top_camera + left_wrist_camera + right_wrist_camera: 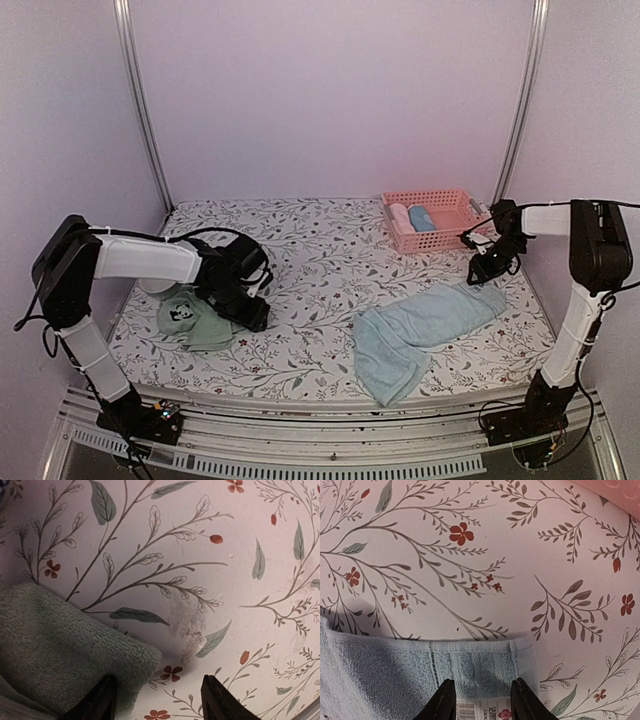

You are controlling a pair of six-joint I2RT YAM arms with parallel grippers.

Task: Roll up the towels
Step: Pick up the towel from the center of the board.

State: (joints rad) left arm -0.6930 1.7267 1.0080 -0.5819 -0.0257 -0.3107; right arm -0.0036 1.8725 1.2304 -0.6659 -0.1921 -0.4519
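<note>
The light blue towel [420, 330] lies spread and rumpled at the near right of the flowered surface [310, 250]. The green towel [197, 322] sits bunched at the near left. The left end effector [160, 700] stands wide, one finger over the green towel's corner. The right end effector [482, 700] is narrow, astride the blue towel's far hem and label [485, 711]; whether it pinches them cannot be told. A pink basket [432, 240] stands farthest back.

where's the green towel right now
Top view: the green towel lies bunched at the left side of the table, beside the end of the left arm, far from the blue towel and the pink basket at back right.
</note>
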